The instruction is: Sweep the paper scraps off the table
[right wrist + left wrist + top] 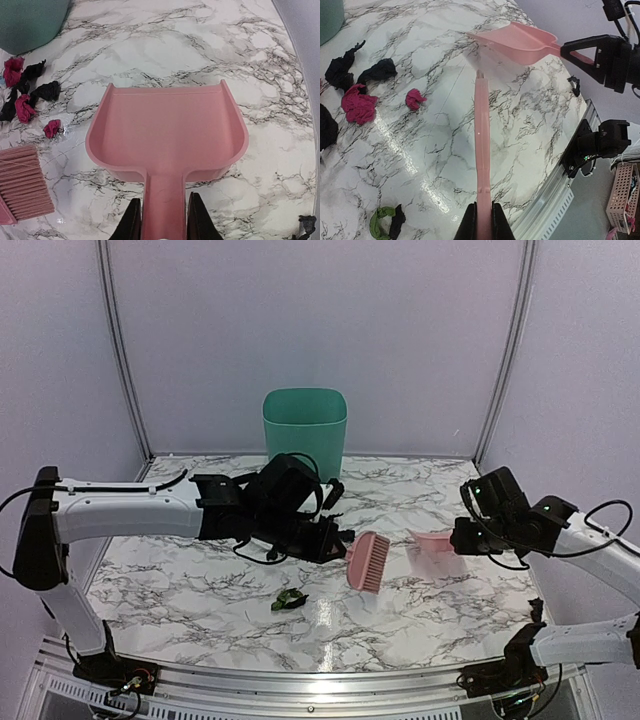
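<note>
Paper scraps lie on the marble table (180, 580). In the left wrist view I see black scraps (342, 67), a magenta one (359, 105), a small magenta one (414, 98) and a green-and-black one (382, 222). The top view shows only the green scrap (289, 600); my left arm hides the rest. My left gripper (484, 222) is shut on the pink brush (368, 560), to the right of the scraps. My right gripper (164, 220) is shut on the handle of the pink dustpan (167, 132), held low with its mouth facing the brush. The pan is empty.
A teal bin (305, 420) stands at the back middle of the table, just behind the scraps. The metal front edge (320, 680) runs along the near side. Grey booth walls close in the table on three sides.
</note>
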Controlling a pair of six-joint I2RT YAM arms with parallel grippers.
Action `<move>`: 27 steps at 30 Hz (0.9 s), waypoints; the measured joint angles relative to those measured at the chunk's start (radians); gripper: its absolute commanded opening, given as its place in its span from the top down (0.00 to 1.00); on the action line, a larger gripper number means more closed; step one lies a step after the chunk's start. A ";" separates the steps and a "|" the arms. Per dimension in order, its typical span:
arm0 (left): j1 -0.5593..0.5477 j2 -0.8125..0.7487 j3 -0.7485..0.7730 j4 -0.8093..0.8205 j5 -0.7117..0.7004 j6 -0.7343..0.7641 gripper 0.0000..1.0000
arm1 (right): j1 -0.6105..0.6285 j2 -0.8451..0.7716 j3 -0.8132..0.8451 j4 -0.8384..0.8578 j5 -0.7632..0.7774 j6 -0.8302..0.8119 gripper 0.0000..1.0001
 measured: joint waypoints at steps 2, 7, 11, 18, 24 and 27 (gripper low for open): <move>0.000 -0.018 -0.035 -0.002 -0.019 0.001 1.00 | 0.002 -0.015 0.005 -0.040 0.018 0.033 1.00; 0.000 -0.085 -0.114 -0.003 -0.066 0.008 1.00 | 0.002 -0.064 0.092 -0.234 0.186 0.209 1.00; 0.000 -0.135 -0.161 -0.002 -0.082 0.016 1.00 | -0.001 -0.062 0.174 -0.440 0.317 0.412 1.00; 0.000 -0.206 -0.238 -0.002 -0.082 0.024 1.00 | -0.040 -0.048 0.172 -0.595 0.339 0.673 1.00; 0.000 -0.273 -0.272 -0.003 -0.059 0.026 1.00 | -0.130 -0.134 0.241 -0.635 0.389 0.883 1.00; 0.000 -0.299 -0.274 -0.004 -0.039 0.026 1.00 | -0.180 -0.217 0.268 -0.631 0.439 1.031 1.00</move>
